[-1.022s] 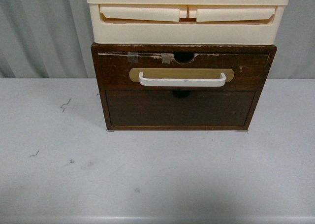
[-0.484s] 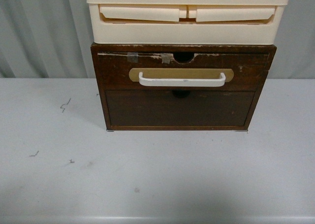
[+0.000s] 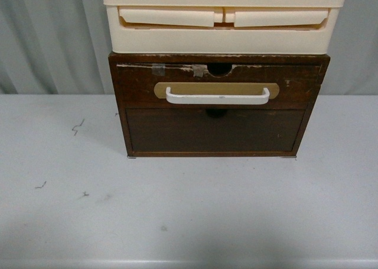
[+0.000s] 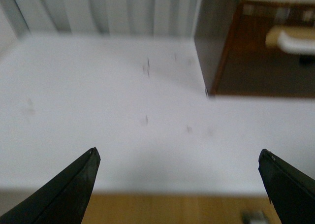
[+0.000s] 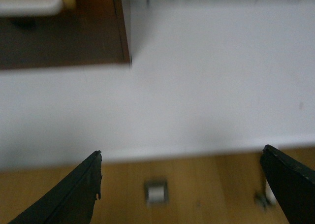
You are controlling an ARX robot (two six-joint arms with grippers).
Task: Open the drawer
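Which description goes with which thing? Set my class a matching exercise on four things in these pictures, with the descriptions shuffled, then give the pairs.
Things
1. drawer
2. plastic drawers
3. front panel
4. table

Descriptions
a. cream, stacked highest
b. pale grey, with small dark marks
c. dark brown, shut, with a white bar handle
d. dark brown, plain, lowest in the stack

Pairs: 1-c, 2-a, 3-d, 4-b
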